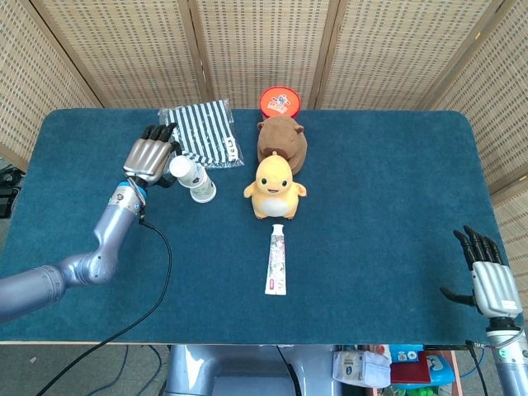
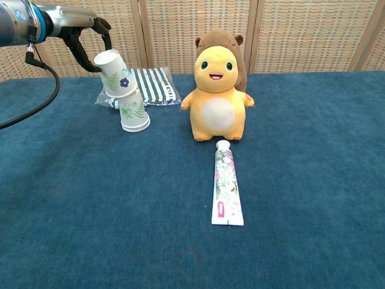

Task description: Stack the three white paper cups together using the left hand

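My left hand (image 1: 150,157) (image 2: 81,33) holds an upside-down white paper cup with a blue flower print (image 2: 115,73) (image 1: 185,170). The cup is tilted, and its rim sits over the top of a second upside-down white cup with green leaves (image 2: 133,110) (image 1: 202,190), which stands on the blue table. A third cup is not separately visible; I cannot tell whether one is nested inside. My right hand (image 1: 488,277) hangs at the table's near right edge, fingers apart, holding nothing.
A yellow plush toy (image 1: 275,186) (image 2: 218,96) stands in front of a brown plush (image 1: 282,138). A toothpaste tube (image 1: 276,260) (image 2: 225,186) lies in front of them. A striped pouch (image 1: 200,134) (image 2: 147,85) lies behind the cups; a red-lidded tin (image 1: 280,101) sits at the back.
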